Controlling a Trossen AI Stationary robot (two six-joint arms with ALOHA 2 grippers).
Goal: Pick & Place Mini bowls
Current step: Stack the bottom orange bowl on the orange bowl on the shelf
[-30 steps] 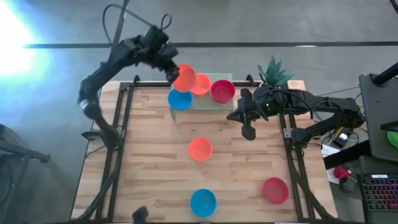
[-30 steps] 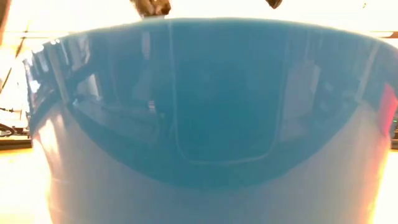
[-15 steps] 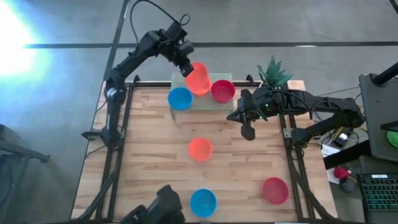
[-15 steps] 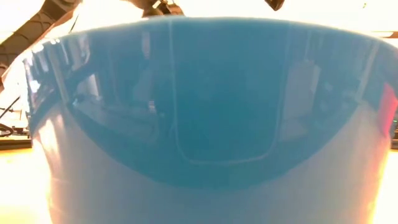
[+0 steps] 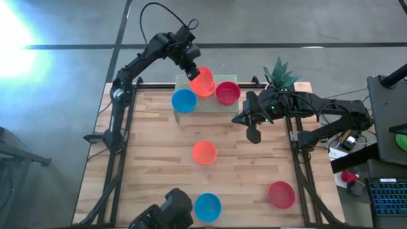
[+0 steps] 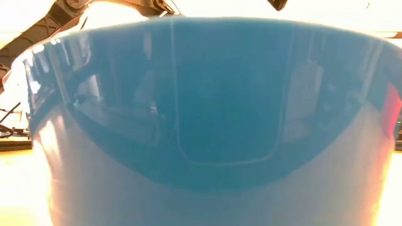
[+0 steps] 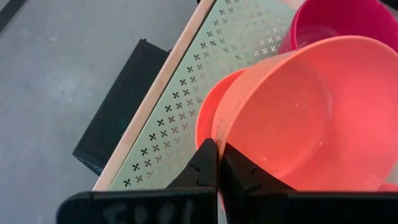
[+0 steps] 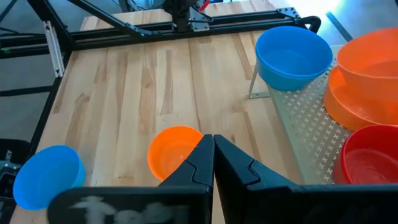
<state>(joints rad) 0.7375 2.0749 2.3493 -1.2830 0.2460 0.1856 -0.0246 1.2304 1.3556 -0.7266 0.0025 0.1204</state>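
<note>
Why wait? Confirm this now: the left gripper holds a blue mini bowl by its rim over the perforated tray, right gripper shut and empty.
Wrong colour. The left gripper pinches an orange mini bowl by its rim over the perforated tray, as the left wrist view shows. The right gripper is indeed shut and empty.

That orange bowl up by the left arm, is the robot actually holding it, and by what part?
Yes. The left gripper pinches the orange bowl by its rim, above another orange bowl on the perforated tray. The right gripper holds nothing.
</note>
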